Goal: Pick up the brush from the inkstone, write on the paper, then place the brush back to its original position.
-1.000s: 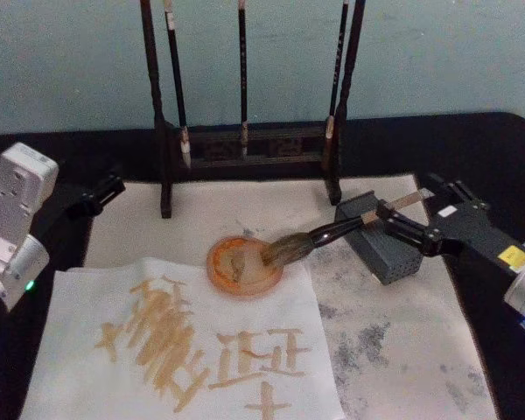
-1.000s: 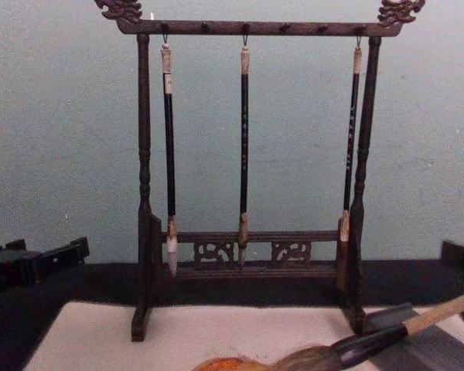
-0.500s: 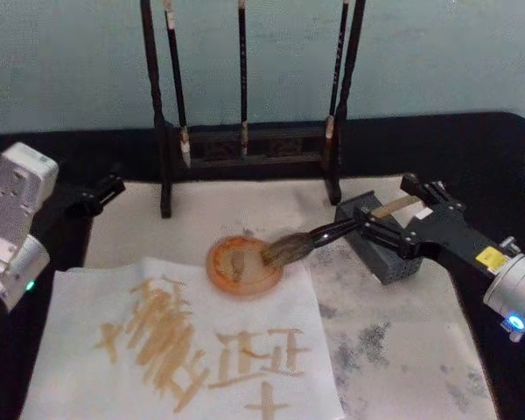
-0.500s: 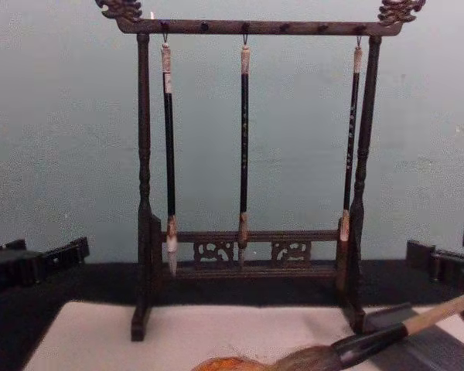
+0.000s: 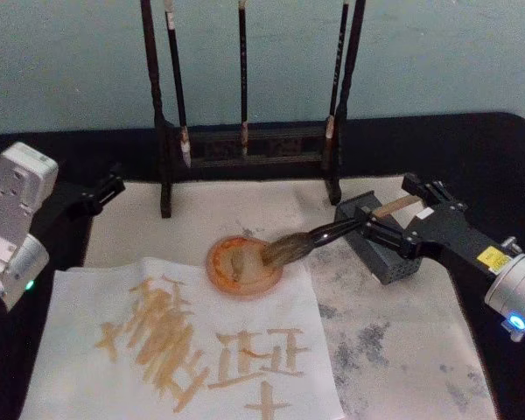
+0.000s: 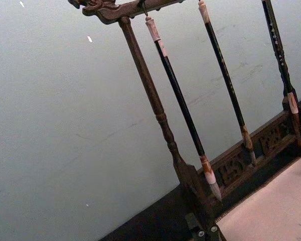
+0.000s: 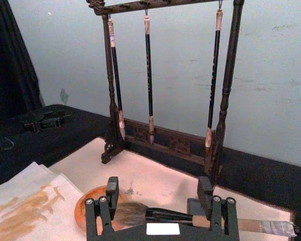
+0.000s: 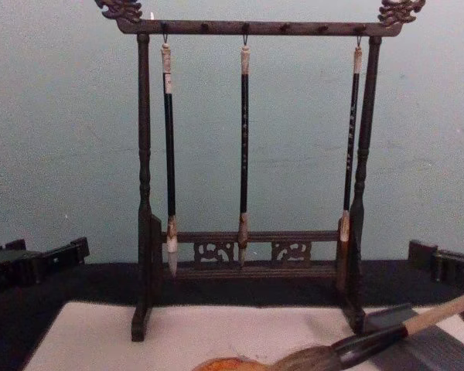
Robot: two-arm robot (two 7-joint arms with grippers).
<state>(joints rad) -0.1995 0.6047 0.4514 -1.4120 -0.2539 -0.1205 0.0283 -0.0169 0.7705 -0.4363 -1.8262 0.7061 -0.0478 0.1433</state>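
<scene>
— Progress, by your reading?
— Late: the paper (image 5: 245, 350) carries tan brushstrokes, and the brush (image 5: 332, 233) lies across the inkstone (image 5: 378, 238), bristles over the orange dish (image 5: 243, 266).
— Grippers?
— Right gripper (image 5: 394, 226) has its fingers spread wide above the handle, not clamping. Left gripper (image 5: 105, 189) is parked at the table's left; fingers open.
— Readable writing?
— None. The strokes resemble characters, illegible.

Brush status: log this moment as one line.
brush: across inkstone, bristles over orange dish | right hand: open, above handle | left hand: parked
</scene>
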